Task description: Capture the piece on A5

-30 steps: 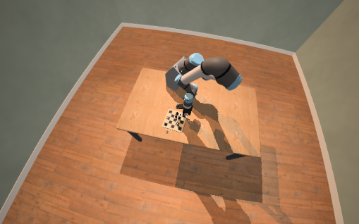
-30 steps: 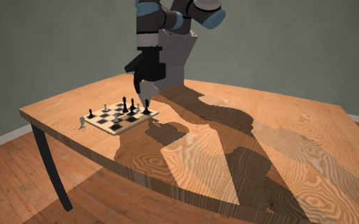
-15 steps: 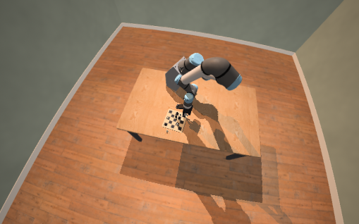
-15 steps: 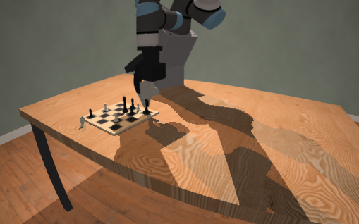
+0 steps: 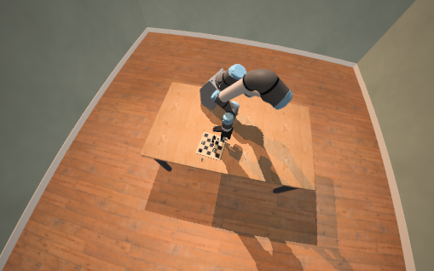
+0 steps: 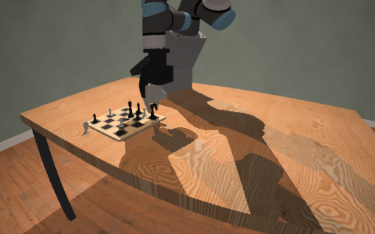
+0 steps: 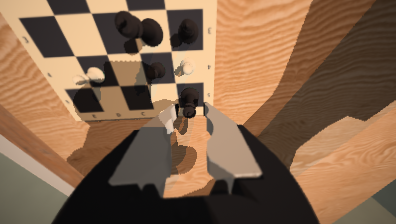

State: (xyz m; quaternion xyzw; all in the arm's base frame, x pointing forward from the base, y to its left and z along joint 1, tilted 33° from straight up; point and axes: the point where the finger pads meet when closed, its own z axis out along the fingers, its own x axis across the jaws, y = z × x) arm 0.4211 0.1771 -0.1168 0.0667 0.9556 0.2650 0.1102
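A small chessboard (image 5: 208, 150) (image 6: 109, 126) (image 7: 90, 37) lies near the table's front left edge. A black piece (image 6: 152, 111) (image 7: 188, 100) stands upright on the corner square at the board's right end. My gripper (image 5: 224, 137) (image 6: 151, 104) (image 7: 190, 103) hangs low over it with one finger on each side. The fingers stand a little apart and I see a gap between each finger and the piece, so the gripper is open. A white piece (image 6: 86, 126) (image 5: 201, 159) stands upright on the table just off the board's left end.
Other black pieces (image 7: 137, 27) (image 6: 130, 110) and white pieces (image 7: 187, 66) (image 6: 110, 111) stand on nearby squares, close to the gripper. The table edge (image 6: 53, 136) runs just beyond the board. The arm's base (image 5: 215, 87) sits at the table's back.
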